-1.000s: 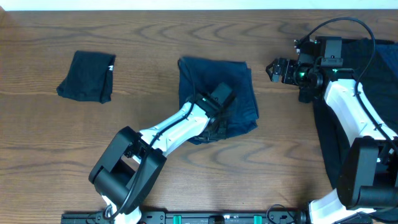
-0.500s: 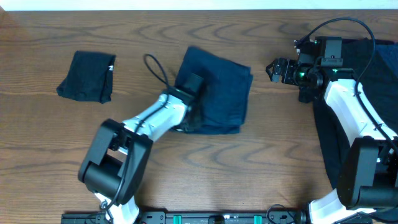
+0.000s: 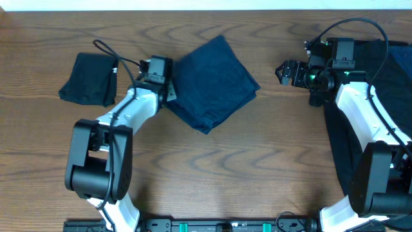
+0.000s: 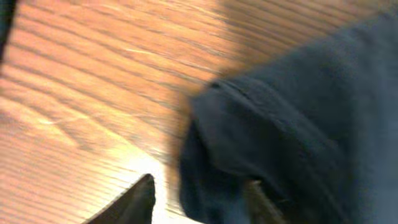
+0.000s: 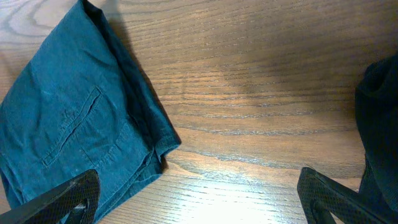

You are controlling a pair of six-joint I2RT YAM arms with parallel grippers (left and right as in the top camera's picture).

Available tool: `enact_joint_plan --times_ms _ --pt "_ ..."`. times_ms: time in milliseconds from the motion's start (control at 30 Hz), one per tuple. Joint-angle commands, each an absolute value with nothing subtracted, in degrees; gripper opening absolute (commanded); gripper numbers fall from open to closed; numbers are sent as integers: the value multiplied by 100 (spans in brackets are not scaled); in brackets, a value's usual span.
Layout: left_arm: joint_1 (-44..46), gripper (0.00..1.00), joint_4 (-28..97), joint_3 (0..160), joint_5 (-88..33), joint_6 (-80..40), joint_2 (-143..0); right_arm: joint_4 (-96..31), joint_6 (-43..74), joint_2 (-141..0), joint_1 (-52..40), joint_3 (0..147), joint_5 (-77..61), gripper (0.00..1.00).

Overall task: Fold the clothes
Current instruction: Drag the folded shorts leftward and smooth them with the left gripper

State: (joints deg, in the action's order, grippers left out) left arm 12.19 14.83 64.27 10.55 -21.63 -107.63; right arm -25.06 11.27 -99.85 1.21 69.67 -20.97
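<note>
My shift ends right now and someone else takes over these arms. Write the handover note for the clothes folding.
Left claw: fingers apart at the left edge of the folded navy blue fabric garment, not clamping it; the wrist view is blurred.
Right claw: open, empty, above the bare wooden table right of that garment.
Done: navy garment folded mid-table; small folded black garment with a white tag at far left.
Left: the spread black fabric at the right edge, beneath the right arm.
</note>
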Motion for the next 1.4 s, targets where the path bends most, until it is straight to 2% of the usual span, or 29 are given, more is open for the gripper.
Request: enact_joint_plan --times_ms 0,33,133,333,433,467,500,600,667,900,1367 --pt "1208 58 1640 6742 816 -1999 -10624 -2515 1107 -9977 154 6963 -2097 99" --pt "1225 59 1739 6794 679 -2027 -10508 -2515 1107 -9977 154 6963 -2097 99" --pt "1310 70 2029 6849 158 -2377 -9990 -2515 1107 -9977 154 6963 -2097 99" --pt "1785 70 2698 6849 -388 -3306 -9223 -2515 1107 -9977 154 6963 -2097 99" --pt "2154 56 2762 6845 -388 -3334 -9271 -2515 1107 -9977 154 6963 -2097 99" --pt "2285 49 2755 6842 -388 -3334 -9325 -2515 1107 -9977 154 6963 -2097 99" --pt "2438 37 2711 6842 -388 -3336 -9413 -2515 1107 -9977 154 6963 -2097 99" --pt "2794 19 2556 6842 -386 -3336 -9695 -2515 1107 -9977 154 6963 -2097 99" --pt "3028 15 2434 6842 -386 -3339 -9979 -2515 1107 -9977 154 6963 -2097 99" --pt "3350 14 2480 6842 -386 -3374 -10877 -2515 1107 -9977 154 6963 -2097 99" --pt "2893 14 4154 6845 106 -2657 -11043 -2512 1107 -9977 154 6963 -2097 99"
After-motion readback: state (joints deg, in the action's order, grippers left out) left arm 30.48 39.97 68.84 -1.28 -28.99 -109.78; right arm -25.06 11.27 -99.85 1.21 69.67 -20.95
